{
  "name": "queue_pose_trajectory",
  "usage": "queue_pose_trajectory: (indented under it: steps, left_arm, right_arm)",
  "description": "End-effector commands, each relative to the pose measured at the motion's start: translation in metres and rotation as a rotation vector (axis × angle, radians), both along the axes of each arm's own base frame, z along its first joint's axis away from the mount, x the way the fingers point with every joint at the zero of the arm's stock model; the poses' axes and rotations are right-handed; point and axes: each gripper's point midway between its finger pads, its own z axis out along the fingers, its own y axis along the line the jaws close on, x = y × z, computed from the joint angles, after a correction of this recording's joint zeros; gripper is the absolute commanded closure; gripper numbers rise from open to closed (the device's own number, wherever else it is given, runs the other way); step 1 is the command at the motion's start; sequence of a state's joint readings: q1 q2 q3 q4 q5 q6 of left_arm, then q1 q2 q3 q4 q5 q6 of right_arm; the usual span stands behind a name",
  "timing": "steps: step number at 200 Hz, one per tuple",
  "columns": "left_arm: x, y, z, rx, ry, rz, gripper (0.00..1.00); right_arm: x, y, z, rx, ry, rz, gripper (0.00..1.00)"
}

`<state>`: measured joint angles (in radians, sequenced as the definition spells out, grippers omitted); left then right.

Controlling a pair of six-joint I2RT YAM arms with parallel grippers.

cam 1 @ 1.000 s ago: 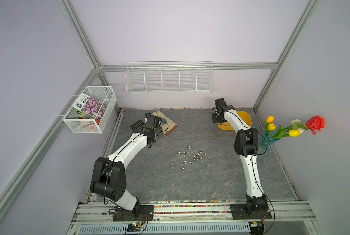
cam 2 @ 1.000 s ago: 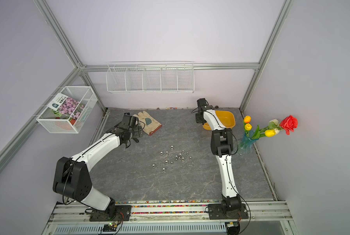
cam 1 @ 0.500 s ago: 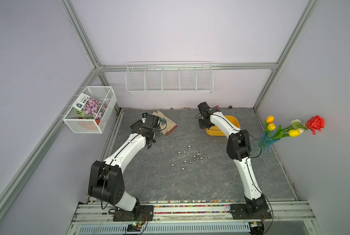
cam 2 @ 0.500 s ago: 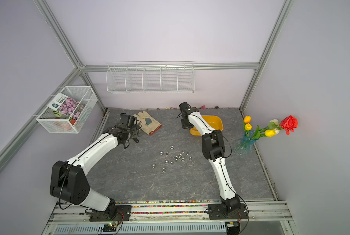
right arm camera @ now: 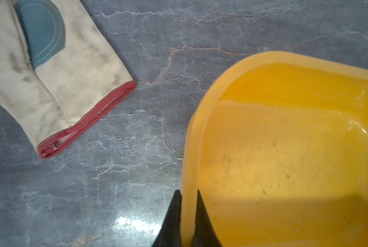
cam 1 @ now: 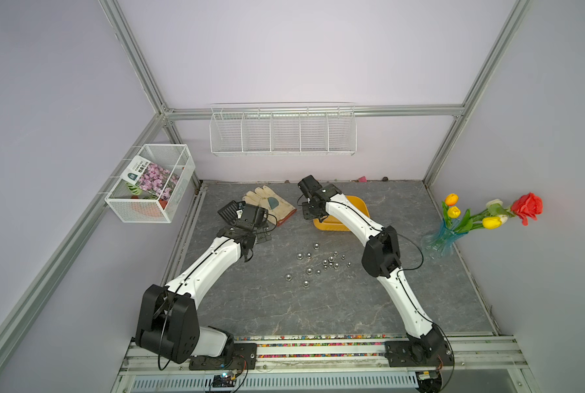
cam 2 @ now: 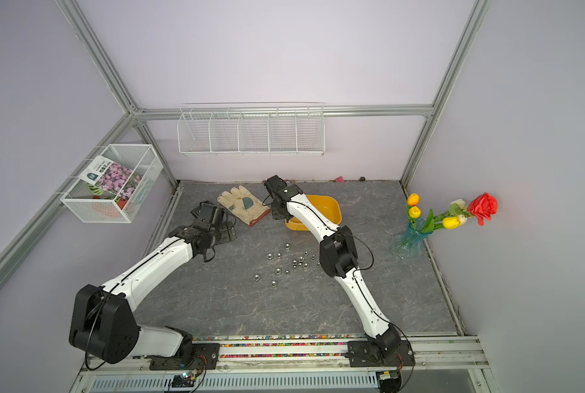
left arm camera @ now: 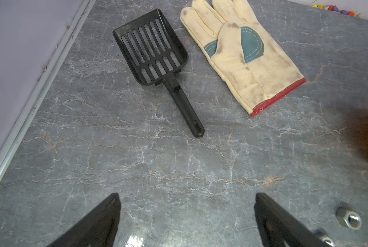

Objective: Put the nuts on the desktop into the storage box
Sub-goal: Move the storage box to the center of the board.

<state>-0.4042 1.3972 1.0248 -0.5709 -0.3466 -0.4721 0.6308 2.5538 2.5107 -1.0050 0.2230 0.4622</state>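
The right claw point(right arm camera: 187, 192) clamps the storage box point(right arm camera: 202, 119) wall — probably light, stiff plastic. The left claw point(left arm camera: 186, 195) is apart; nuts point(cam 1: 325, 262) look slippery.

In a top view, the white right arm point(cam 1: 348, 212) hides part of the shallow yellow plastic storage box point(cam 1: 330, 226), and the left arm's wrist point(cam 1: 250, 217) hides most of the black slotted plastic scoop point(cam 1: 228, 211).

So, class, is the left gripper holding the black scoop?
No: in the left wrist view the scoop lies on the desktop, apart from the open left gripper.
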Motion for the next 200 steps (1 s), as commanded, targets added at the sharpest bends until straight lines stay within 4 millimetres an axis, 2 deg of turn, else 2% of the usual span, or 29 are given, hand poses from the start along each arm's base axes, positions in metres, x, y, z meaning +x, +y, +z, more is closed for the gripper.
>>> queue_pose_trajectory:
  steps: [1,42,103,128,143,158,180,200]
  left_arm:
    - [-0.008,-0.011,0.0,-0.055,-0.017,-0.02,0.0]
    - [-0.022,-0.03,0.001,-0.104,-0.059,-0.105,0.0]
    - [-0.03,-0.04,0.003,-0.12,-0.081,-0.171,0.0]
    - [-0.035,-0.057,0.005,-0.141,-0.107,-0.257,0.0]
    - [-0.038,-0.069,0.009,-0.157,-0.131,-0.319,0.0]
    - [-0.042,-0.081,0.015,-0.169,-0.16,-0.392,0.0]
    - [-0.046,-0.094,0.026,-0.185,-0.205,-0.473,0.0]
    - [-0.05,-0.104,0.033,-0.212,-0.244,-0.543,0.0]
  right_arm:
    - [-0.006,0.007,-0.021,0.012,0.046,-0.023,1.0]
    - [-0.009,0.02,-0.035,0.048,0.073,-0.002,1.0]
    - [-0.01,0.035,-0.045,0.093,0.083,0.022,1.0]
    - [-0.009,0.039,-0.039,0.109,0.073,0.04,0.68]
    - [-0.008,0.039,-0.032,0.113,0.063,0.047,0.58]
    - [-0.009,0.038,-0.023,0.109,0.052,0.058,0.52]
    - [-0.012,0.032,0.0,0.092,0.026,0.074,0.47]
    - [-0.013,0.007,0.022,0.048,-0.004,0.036,0.46]
